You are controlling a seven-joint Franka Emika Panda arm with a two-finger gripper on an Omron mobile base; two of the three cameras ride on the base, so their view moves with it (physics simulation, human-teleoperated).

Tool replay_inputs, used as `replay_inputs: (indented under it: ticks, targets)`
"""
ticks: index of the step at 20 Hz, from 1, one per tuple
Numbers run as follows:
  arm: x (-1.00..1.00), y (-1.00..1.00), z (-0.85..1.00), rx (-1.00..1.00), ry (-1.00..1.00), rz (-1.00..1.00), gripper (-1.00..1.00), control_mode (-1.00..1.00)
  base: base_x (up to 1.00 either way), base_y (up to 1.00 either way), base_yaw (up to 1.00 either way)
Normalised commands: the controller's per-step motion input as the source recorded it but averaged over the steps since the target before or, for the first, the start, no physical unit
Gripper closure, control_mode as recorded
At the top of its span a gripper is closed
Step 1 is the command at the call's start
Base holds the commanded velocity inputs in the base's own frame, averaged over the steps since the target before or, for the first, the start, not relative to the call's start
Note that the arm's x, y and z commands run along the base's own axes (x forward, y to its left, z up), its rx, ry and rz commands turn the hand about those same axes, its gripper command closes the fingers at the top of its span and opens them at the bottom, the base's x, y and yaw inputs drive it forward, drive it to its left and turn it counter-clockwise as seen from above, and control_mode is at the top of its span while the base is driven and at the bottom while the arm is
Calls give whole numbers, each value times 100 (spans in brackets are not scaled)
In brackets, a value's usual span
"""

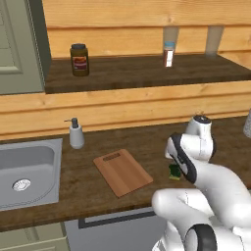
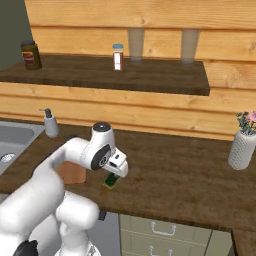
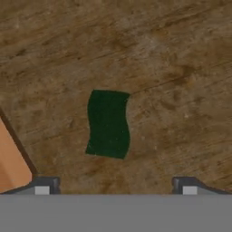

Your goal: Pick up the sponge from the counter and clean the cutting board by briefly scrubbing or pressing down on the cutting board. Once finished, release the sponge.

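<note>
The sponge (image 3: pixel 108 123) lies flat on the dark wood counter (image 3: pixel 172 68) with its dark green top up, just right of the cutting board (image 1: pixel 122 171). In the hand view the sponge sits in the middle, a little ahead of my two fingertips (image 3: pixel 43 186), which stand wide apart. My gripper (image 2: pixel 114 175) hangs open right above the sponge (image 2: pixel 111 181), apart from it. The arm hides little of the sponge (image 1: pixel 175 171) in the left base view. A corner of the light-brown board (image 3: pixel 11 163) shows at the hand view's lower left.
A steel sink (image 1: pixel 27 171) is set in the counter at the left, with a soap dispenser (image 1: pixel 75 133) to the right of it. The higher shelf (image 1: pixel 147 71) carries a dark jar (image 1: pixel 79 60) and a small bottle (image 1: pixel 169 54). A flower vase (image 2: pixel 243 147) stands at the far right.
</note>
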Motion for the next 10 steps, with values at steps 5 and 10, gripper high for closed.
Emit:
replay_inputs:
  ticks: [5, 10]
  targets:
    - [-90, 8, 100, 0, -13, 0, -100, -100, 0, 0, 0]
    - [-66, 32, 100, 0, -18, 1, -100, -100, 0, 0, 0]
